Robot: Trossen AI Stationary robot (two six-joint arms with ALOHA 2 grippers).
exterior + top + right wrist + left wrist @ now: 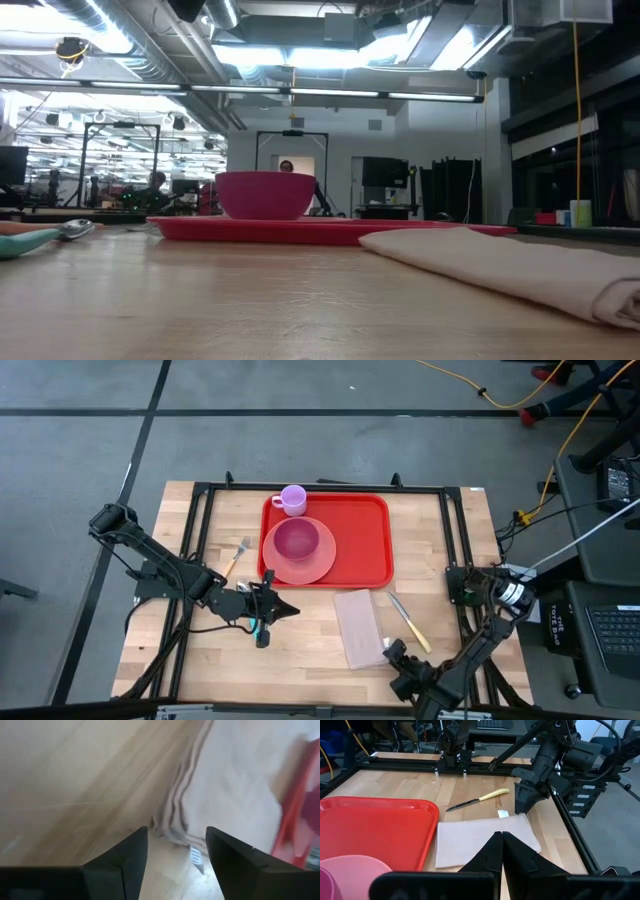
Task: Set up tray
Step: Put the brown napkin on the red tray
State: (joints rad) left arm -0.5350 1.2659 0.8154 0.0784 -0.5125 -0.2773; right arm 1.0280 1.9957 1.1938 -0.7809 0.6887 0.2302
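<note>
Glossy red tray [350, 545] lies flat at the table's far middle, carrying a round pink plate [318, 565].
Left gripper [285, 610] is closed, empty; right gripper [392, 651], spread, hovers by a soft, possibly cloth napkin [358, 626].

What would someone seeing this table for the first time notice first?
The large flat red plastic tray at the far middle of the wooden table stands out first, carrying a round pink plate with a magenta bowl on it and a lilac mug at its far left corner. Just in front lie a folded beige cloth napkin and a yellow-handled knife, with the open right gripper beside the napkin's near corner.
</note>
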